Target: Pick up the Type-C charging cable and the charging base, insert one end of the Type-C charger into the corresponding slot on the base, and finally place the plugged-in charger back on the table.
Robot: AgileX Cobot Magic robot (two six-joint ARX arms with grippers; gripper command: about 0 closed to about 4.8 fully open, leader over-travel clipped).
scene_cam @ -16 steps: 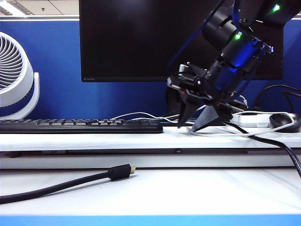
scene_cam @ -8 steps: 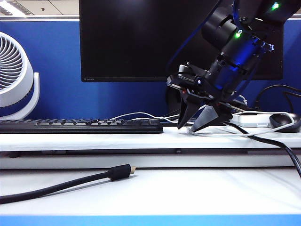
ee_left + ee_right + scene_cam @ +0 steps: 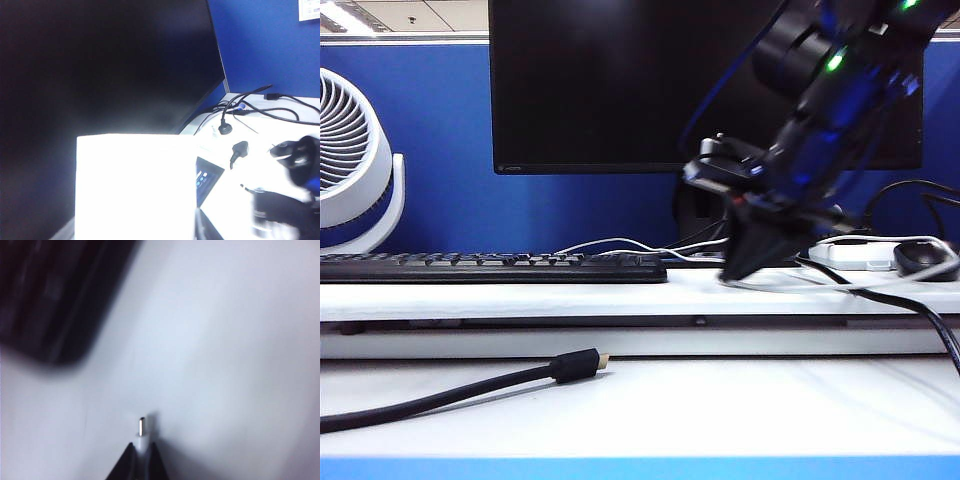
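The Type-C charging cable [image 3: 790, 287] lies as a thin white loop on the table [image 3: 620, 295], right of the keyboard. My right gripper [image 3: 745, 268] points down at its end, blurred. In the right wrist view the right gripper [image 3: 141, 450] is shut on the cable's white plug, and the silvery tip [image 3: 142, 427] sticks out past the fingertips just above the table [image 3: 225, 340]. The charging base [image 3: 135, 185], a plain white block, fills the left wrist view close to the camera. My left gripper [image 3: 135, 225] is shut on it, with a dark finger [image 3: 207, 227] against its side. The left arm is out of the exterior view.
A black keyboard [image 3: 490, 266] and a monitor [image 3: 620, 80] stand behind. A white power strip [image 3: 850, 254] and a mouse [image 3: 925, 258] sit far right. A thick black cable with a gold tip [image 3: 575, 365] lies on the lower front board. A fan [image 3: 350, 170] is at left.
My right gripper has closed on the white cable's plug end; its jaws stood open around it before. The right arm has shifted a little and is blurred.
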